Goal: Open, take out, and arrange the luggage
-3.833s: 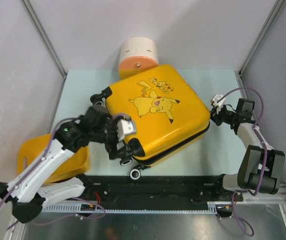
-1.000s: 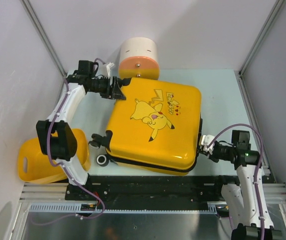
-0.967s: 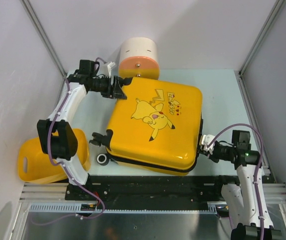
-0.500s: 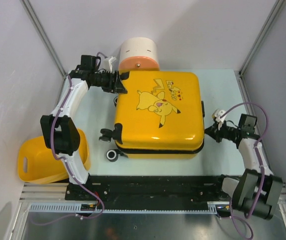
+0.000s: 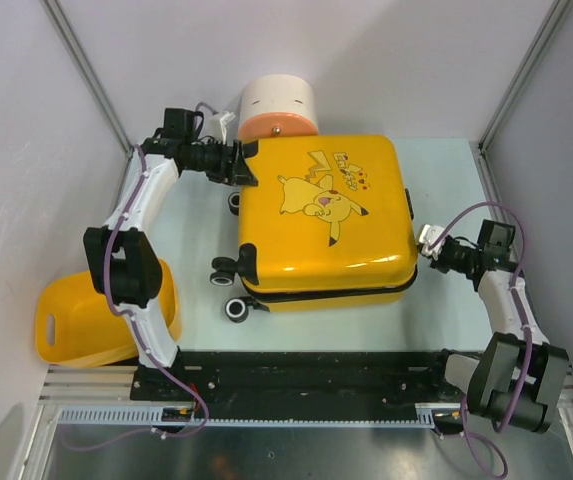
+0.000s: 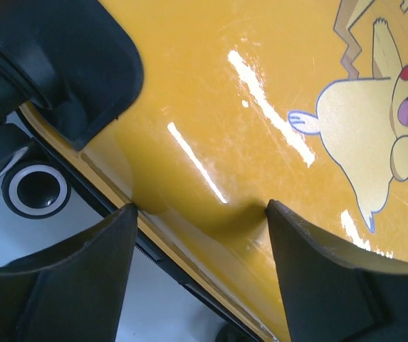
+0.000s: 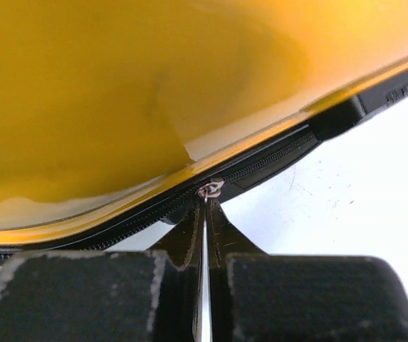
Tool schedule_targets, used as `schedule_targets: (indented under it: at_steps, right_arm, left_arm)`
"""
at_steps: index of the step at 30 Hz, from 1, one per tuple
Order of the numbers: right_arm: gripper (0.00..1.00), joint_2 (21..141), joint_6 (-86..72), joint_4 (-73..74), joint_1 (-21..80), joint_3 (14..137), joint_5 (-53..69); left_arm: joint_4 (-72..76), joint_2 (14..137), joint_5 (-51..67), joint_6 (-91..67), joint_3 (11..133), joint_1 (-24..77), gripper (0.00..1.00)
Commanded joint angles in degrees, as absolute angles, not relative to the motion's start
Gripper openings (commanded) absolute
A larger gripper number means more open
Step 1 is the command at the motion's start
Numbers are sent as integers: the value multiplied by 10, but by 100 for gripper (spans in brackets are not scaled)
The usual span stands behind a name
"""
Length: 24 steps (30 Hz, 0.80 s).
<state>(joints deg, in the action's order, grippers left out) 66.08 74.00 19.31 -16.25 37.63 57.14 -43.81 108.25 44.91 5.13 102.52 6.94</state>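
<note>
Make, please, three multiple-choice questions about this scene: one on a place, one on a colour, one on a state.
1. Where is the cream-and-orange container? A behind the luggage; B on its lid; C right of it.
2. What colour is the tub? A blue; B yellow; C green.
3. The luggage is: A wide open; B standing on its wheels; C closed, lying flat.
1 A: it stands past the luggage's far edge. 2 B: its shell is plain yellow. 3 C: the printed lid faces up, shells together.

Your left arm (image 5: pixel 141 200) and right arm (image 5: pixel 507 297) are white with black joints. Purple cables (image 5: pixel 491 206) trail along both. Your fingers (image 6: pixel 325 285) are black wedges.
</note>
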Motion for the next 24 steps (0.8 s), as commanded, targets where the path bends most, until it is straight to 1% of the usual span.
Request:
schedule_targets:
  at_steps: [1, 2, 6, 9, 10, 12, 14, 15, 17, 20, 24]
  right_arm:
    - [0, 625, 853, 391, -102, 387, 646]
    - [0, 611, 839, 392, -92, 384, 647]
    - [0, 565, 767, 385, -32, 362, 640]
    - [0, 517, 687, 369, -5, 345, 633]
    - [0, 505, 666, 367, 19, 340, 629]
    - [0, 478, 584, 355, 43, 334, 617]
    - [0, 440, 537, 336, 76, 323, 592]
    - [0, 429, 500, 331, 83, 317, 587]
    - [0, 405, 482, 328, 87, 307, 575]
    - [0, 396, 471, 333, 87, 295, 553]
    - [0, 388, 443, 294, 87, 279, 526]
  left_arm:
    - [-472, 1094, 471, 148, 976, 120, 80]
    - [-472, 1085, 474, 150, 972, 118, 86]
    - [-474, 1041, 495, 143, 963, 88, 95]
    - [-475, 1000, 498, 145, 939, 60, 96]
    - [-476, 991, 494, 151, 922, 50, 96]
    - [-483, 960, 491, 164, 906, 40, 96]
    - [-491, 930, 495, 188, 896, 41, 96]
    - [-495, 898, 495, 199, 884, 49, 97]
    - [-498, 861, 477, 243, 870, 65, 99]
    - [-503, 803, 426, 298, 835, 106, 99]
    - [-504, 734, 364, 379, 768, 170, 100]
